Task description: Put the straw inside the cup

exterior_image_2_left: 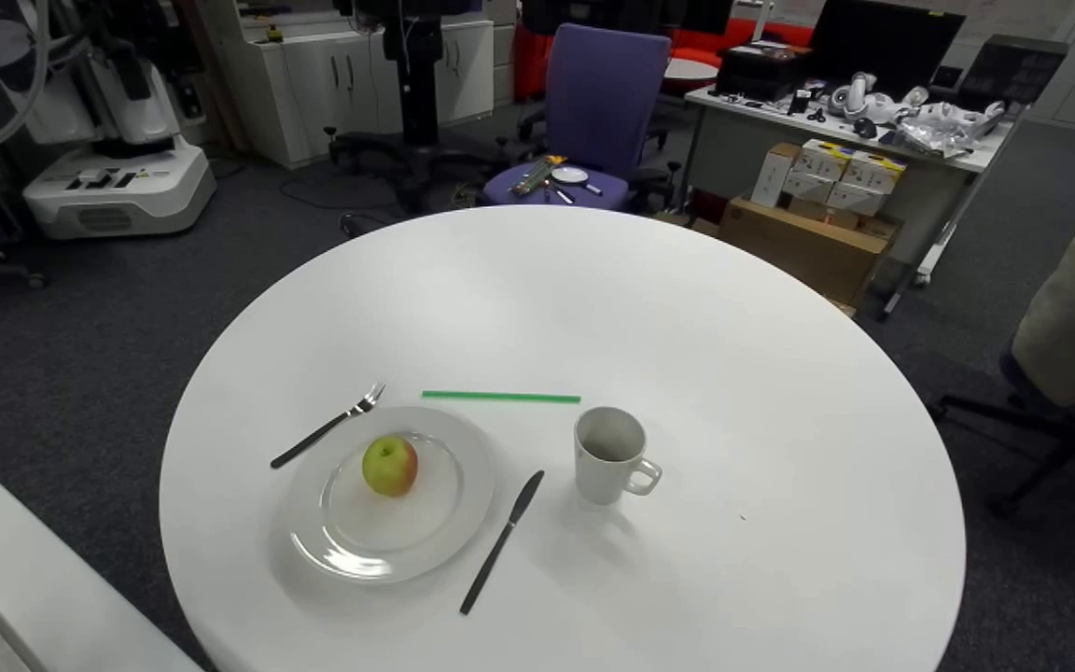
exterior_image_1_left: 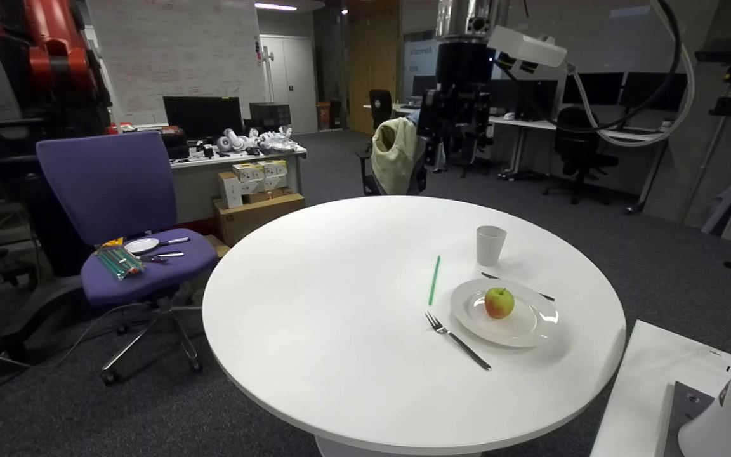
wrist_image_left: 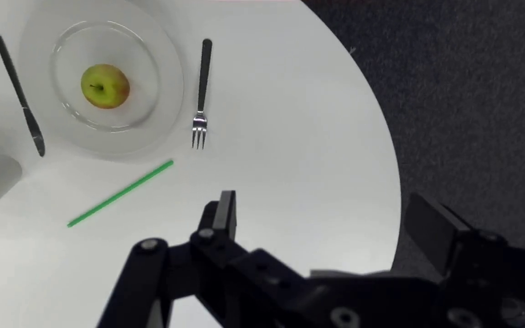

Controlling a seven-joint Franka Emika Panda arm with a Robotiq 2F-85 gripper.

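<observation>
The green drinking straw lies left of the empty gripper in the wrist view, long axis near-left to far-right; jaws wide apart.

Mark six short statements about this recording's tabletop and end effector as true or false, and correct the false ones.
1. The straw lies on the table, apart from the cup. True.
2. The cup is tipped onto its side. False: it stands upright.
3. The fork and the knife lie on opposite sides of the plate. True.
4. The plate holds nothing. False: an apple sits on it.
5. The straw is white. False: it is green.
6. The end effector is open and holds nothing. True.
</observation>
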